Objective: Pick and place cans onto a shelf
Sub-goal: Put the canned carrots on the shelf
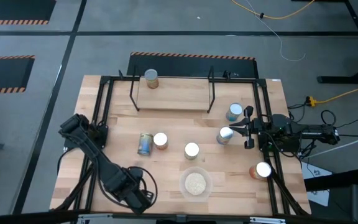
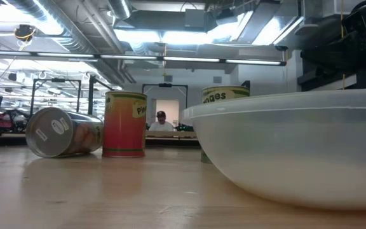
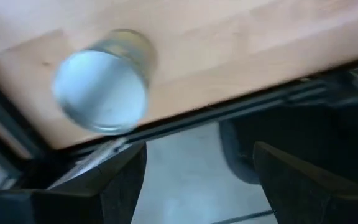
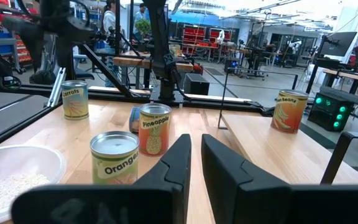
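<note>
The shelf (image 1: 173,94) stands at the table's far side with one can (image 1: 151,78) on it, also seen in the right wrist view (image 4: 289,111). My right gripper (image 1: 234,131) is shut, pointing toward the table's left, its tips over the edge of a blue can (image 1: 224,136) that its wrist view (image 4: 194,168) does not show. Another blue can (image 1: 234,112) stands beyond it. In the middle are two upright cans (image 1: 191,150) (image 1: 160,140) and one on its side (image 1: 145,144). My left gripper (image 3: 197,180) is open above the near left edge, beside a can (image 3: 101,90).
A clear bowl of pale grains (image 1: 195,183) sits near the front edge and fills the low view's right (image 2: 297,146). An orange can (image 1: 261,170) stands at the right by the black frame rail. A carrots can (image 4: 74,99) stands near the left arm.
</note>
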You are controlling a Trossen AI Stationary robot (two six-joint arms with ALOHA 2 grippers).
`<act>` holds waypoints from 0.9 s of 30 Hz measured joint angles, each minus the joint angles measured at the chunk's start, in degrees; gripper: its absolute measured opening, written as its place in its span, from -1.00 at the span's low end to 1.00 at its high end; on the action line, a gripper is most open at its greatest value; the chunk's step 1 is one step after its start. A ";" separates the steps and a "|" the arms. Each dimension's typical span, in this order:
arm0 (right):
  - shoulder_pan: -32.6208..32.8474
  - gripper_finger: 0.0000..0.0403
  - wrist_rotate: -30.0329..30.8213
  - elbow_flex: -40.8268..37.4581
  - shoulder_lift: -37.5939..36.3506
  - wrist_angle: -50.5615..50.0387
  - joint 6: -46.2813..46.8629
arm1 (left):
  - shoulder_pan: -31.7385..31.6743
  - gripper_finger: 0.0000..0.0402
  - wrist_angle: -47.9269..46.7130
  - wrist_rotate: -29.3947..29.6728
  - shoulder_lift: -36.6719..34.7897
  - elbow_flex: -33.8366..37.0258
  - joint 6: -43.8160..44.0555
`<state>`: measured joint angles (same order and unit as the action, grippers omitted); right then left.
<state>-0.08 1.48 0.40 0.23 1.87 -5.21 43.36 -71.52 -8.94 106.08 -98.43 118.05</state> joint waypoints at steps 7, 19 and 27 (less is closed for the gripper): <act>0.00 -0.78 0.00 0.00 0.00 -0.01 0.00 | -0.01 0.44 -4.97 -1.45 1.38 0.00 -0.12; -0.02 -0.78 0.00 0.00 0.00 -0.02 0.00 | -0.06 0.44 -5.58 4.86 1.36 1.21 -2.63; -0.01 -0.78 -0.01 0.00 0.00 -0.02 0.20 | -0.06 0.44 -0.85 2.30 1.36 6.24 -1.62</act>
<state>-0.09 1.46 0.40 0.23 1.85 -5.02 43.31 -72.37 -6.64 107.44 -92.19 116.43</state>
